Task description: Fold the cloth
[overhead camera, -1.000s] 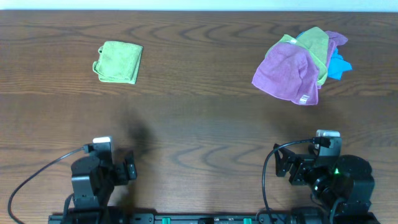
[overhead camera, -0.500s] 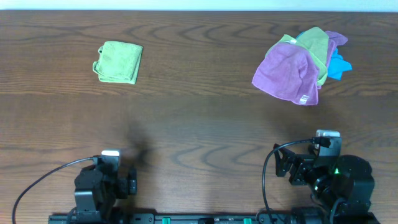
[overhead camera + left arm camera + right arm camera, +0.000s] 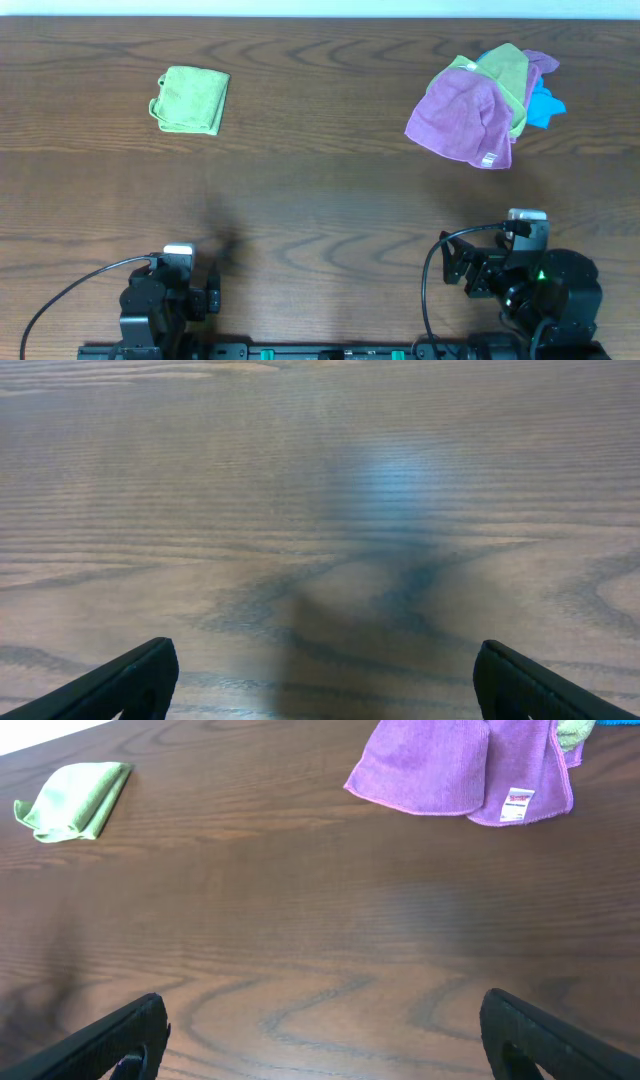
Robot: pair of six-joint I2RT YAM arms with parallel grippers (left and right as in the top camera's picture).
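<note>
Grippers, two: we log the left gripper (image 3: pixel 325 660) and the right gripper (image 3: pixel 322 1015) spread wide, empty, at the desk (image 3: pixel 320 200) near edge. One cloth (image 3: pixel 190 100), lime-green, folded, toward the far left corner. One purple cloth (image 3: pixel 462 118), heaped toward the far right corner.

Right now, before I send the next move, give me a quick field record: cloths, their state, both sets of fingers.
folded cloth: small lime-green terry cloth, folded, flat, far left of the dark wooden table
pile: far right; purple cloth with white tag in front, second lime-green cloth and bright blue cloth peeking out behind
left fingers: open, empty, near edge
right fingers: open, empty, near edge
contact: neither arm touches any cloth
</note>
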